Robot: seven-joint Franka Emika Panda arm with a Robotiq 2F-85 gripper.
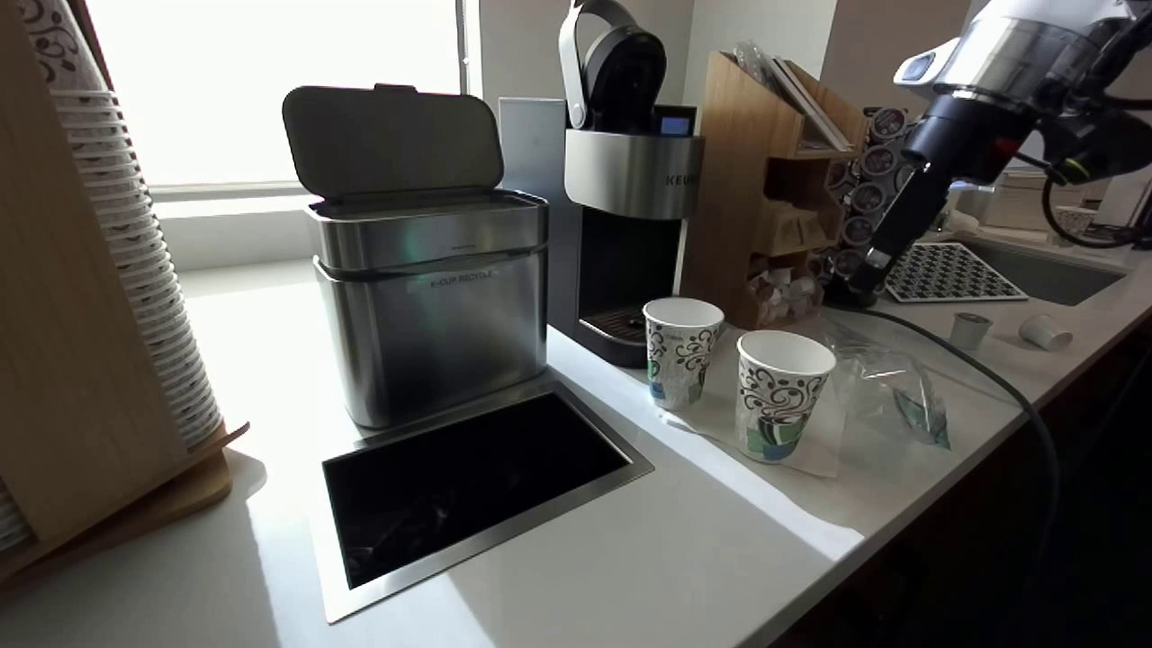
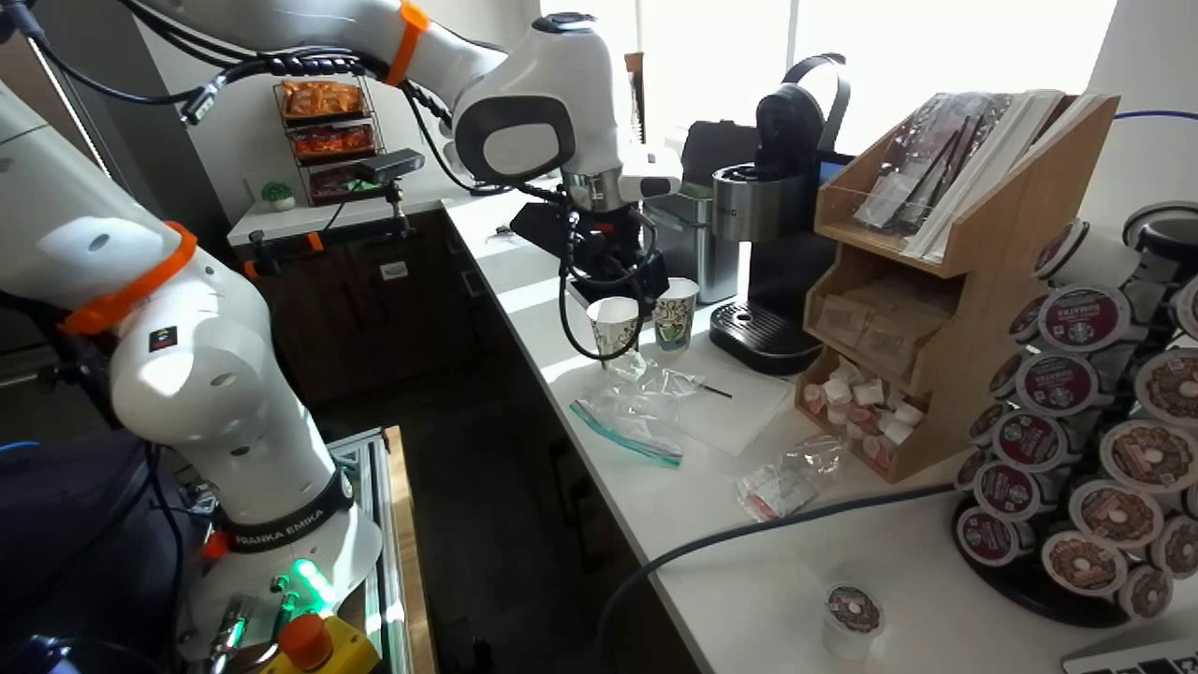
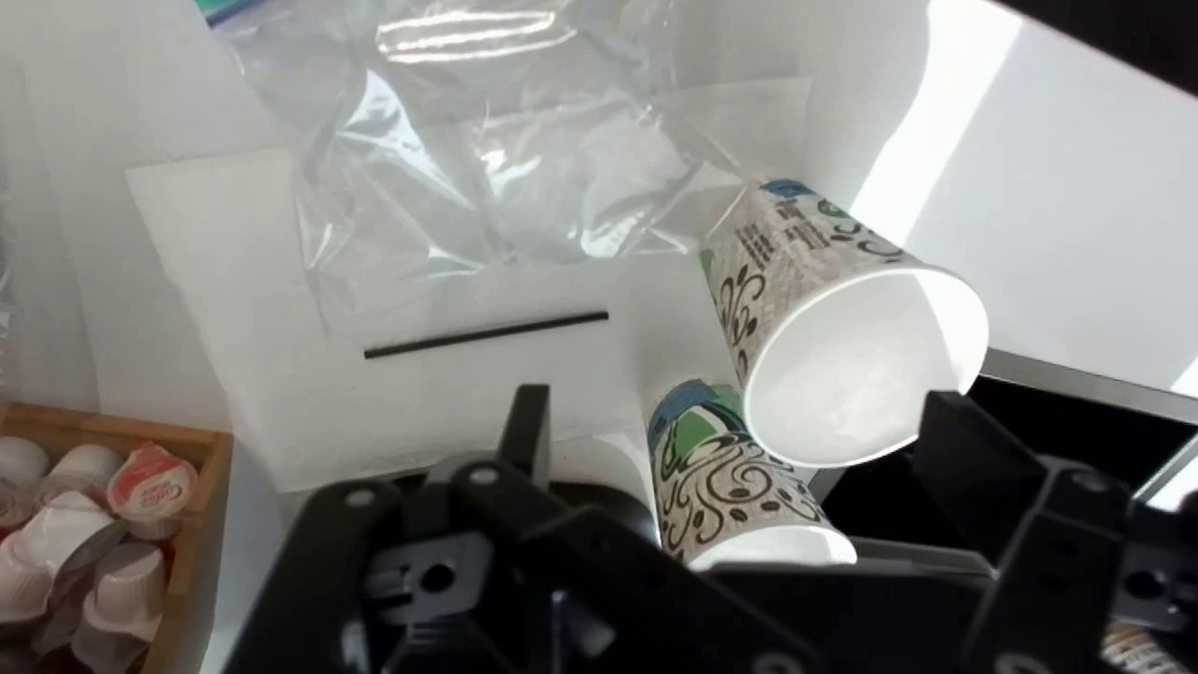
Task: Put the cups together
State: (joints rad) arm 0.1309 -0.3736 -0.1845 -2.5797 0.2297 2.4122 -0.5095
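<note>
white paper cups (image 3: 847,328), upright, in the wrist view between the wide-parted jaws of the gripper (image 3: 737,415)

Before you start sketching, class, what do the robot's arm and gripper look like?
The arm is white and rounded, with orange bands and black cables, some spiral-wrapped. A black collar low on it reads FRANKA EMIKA. The gripper is black and angular, with blocky fingers and round grey fastener heads.

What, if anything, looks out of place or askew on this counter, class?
A small white container lies on its side on the counter, unlike the upright patterned cups. A crumpled plastic bag and a thin black stick lie loose near them, perhaps litter.
</note>
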